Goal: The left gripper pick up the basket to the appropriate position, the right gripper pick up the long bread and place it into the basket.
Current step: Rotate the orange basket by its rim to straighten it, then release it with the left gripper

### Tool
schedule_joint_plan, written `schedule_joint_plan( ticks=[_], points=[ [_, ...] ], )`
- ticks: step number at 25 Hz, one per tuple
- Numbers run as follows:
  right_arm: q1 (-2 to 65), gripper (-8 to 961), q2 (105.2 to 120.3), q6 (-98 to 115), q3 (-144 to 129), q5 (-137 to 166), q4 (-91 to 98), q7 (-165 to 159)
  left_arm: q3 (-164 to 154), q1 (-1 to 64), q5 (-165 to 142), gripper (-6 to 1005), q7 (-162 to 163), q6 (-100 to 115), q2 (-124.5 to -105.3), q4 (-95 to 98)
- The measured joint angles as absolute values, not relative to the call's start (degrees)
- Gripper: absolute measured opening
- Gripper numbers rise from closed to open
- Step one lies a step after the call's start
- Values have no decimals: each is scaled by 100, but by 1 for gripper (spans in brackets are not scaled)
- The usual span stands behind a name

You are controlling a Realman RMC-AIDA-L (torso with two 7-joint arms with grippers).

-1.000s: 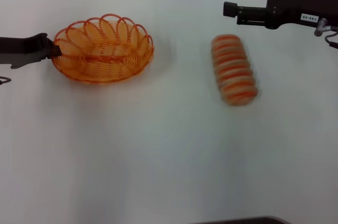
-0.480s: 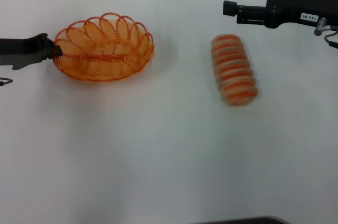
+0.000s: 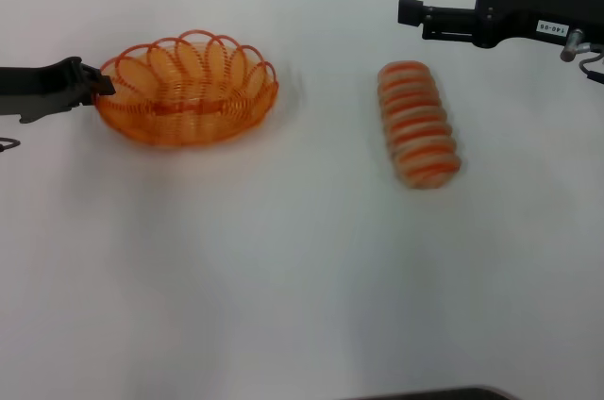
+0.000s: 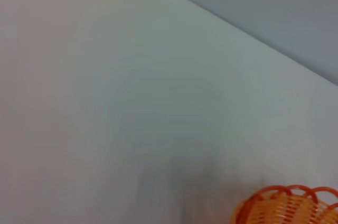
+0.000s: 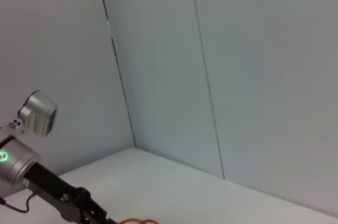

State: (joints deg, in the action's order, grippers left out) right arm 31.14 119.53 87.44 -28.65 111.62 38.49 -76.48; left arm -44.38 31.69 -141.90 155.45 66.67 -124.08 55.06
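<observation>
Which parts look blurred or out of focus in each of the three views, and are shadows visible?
Head view: the basket and the long bread are slightly soft; faint shadows. Left wrist view: basket rim blurred at the edge. Right wrist view: the left gripper is fairly sharp.

Plain white counter (image 3: 283,277). Pale wall panels (image 5: 253,65) behind it, dark vertical seam between them. Dark strip at counter's near edge (image 3: 429,393), possibly robot body.
</observation>
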Motion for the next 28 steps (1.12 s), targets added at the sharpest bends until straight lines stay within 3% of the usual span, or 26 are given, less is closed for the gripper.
schedule_joint_plan(
  ticks=[8, 10, 21, 28],
  points=[
    [3147, 877, 11953, 8730, -2848, 11161, 3849, -7648, -4447, 3109, -14171, 218, 15526, 6714, -12410, 5590],
    [3148, 877, 11953, 8725, -2839, 11162, 3850, -7648, -4459, 3102, -14171, 393, 15490, 6733, -12410, 5613],
    [3169, 874, 11949, 8586, -2832, 11162, 3783, -7882, -4436, 2918, -13451, 802, 14329, 6730, -12388, 5574],
    [3253, 872, 11868, 8648, -2961, 11205, 3841, -8750, -4420, 2814, -13265, 797, 13673, 7241, -12190, 5616]
  ],
)
